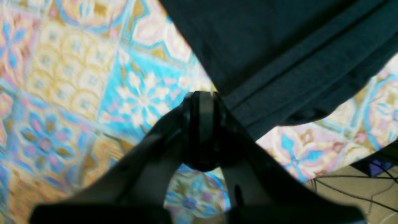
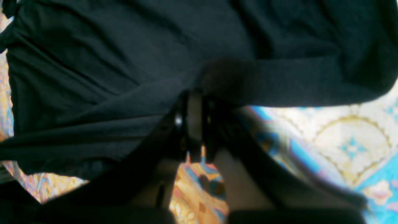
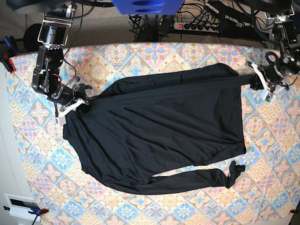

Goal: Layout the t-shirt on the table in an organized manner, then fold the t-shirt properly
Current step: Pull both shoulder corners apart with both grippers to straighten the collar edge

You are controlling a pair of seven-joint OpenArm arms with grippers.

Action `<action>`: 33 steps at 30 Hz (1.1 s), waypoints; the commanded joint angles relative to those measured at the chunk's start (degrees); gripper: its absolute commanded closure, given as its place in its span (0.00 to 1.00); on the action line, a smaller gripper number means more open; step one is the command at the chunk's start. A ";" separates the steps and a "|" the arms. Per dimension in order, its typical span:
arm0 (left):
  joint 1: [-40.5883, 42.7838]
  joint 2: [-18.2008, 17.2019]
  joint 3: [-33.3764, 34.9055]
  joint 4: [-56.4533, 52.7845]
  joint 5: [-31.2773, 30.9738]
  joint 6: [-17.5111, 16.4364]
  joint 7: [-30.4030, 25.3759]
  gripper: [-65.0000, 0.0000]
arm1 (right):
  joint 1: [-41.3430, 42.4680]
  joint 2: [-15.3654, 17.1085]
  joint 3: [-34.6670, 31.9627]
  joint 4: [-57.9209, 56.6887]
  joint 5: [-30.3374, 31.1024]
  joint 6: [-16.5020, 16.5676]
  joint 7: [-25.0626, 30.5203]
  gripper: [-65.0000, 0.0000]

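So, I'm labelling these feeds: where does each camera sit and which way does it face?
Left wrist: on the left arm, looking past its left gripper, shut on the t-shirt.
Right wrist: on the right arm, past the shut right gripper.
Base: overhead, facing down at the table; both arms show.
All share the t-shirt.
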State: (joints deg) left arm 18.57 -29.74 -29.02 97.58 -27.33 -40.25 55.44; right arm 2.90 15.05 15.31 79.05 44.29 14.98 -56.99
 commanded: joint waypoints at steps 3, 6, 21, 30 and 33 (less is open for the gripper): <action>-0.15 -0.46 -0.57 0.75 2.23 0.25 -0.45 1.00 | 2.33 1.08 0.47 0.91 0.50 0.09 1.56 1.00; -0.24 0.33 -0.57 0.84 2.50 0.25 -0.45 1.00 | 2.33 1.08 0.47 0.91 0.50 0.09 1.56 1.00; -6.83 3.06 -0.57 1.10 2.58 0.25 -0.19 1.00 | 2.33 1.08 1.08 0.82 0.94 0.09 1.65 1.00; -11.31 6.57 3.74 1.10 3.29 0.25 -0.10 1.00 | 2.33 0.03 5.66 0.82 1.03 0.01 1.12 1.00; -11.84 8.07 6.03 1.10 5.57 0.25 -0.10 1.00 | 2.33 -0.06 5.48 0.82 1.03 0.01 1.12 1.00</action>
State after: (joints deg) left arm 7.53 -20.91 -22.79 97.69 -20.99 -40.10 56.34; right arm 4.29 14.11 20.58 79.00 44.36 14.74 -56.95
